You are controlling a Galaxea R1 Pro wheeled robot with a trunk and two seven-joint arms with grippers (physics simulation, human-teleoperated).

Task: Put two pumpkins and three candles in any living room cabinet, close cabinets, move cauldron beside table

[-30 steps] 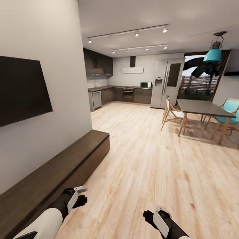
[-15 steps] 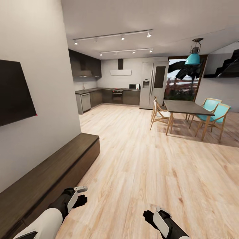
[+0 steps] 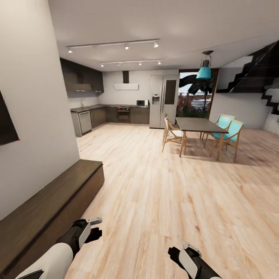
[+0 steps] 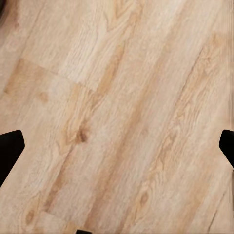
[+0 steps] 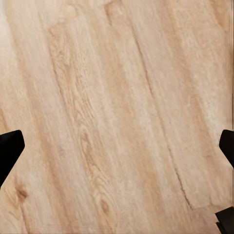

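Beside the left gripper (image 3: 95, 228), on its outer side and running forward from it along the white wall (image 3: 35, 128), stands the long, low dark-brown wooden cabinet (image 3: 50, 201), its flat top bare and its front closed as far as can be seen. Both grippers hang low over the pale wood-plank floor (image 3: 174, 193), the right gripper (image 3: 179, 251) well apart from the left, with nothing between them but boards. In the left wrist view the left gripper's black fingertips (image 4: 9, 151) sit at opposite edges of the picture with bare planks between them, so its jaws are spread wide and hold nothing; the right wrist view shows the same of the right gripper's fingertips (image 5: 9, 148). Far ahead of the grippers lies a kitchen of dark grey units (image 3: 108, 116) with a tall steel refrigerator (image 3: 164, 101). Ahead and off to the right gripper's side stands a dark-topped rectangular dining table (image 3: 199, 126) with pale wooden chairs (image 3: 170, 133) and turquoise chairs (image 3: 228, 130) round it, under a turquoise pendant lamp (image 3: 204, 71). A black staircase (image 3: 252, 73) climbs the far wall on that side.
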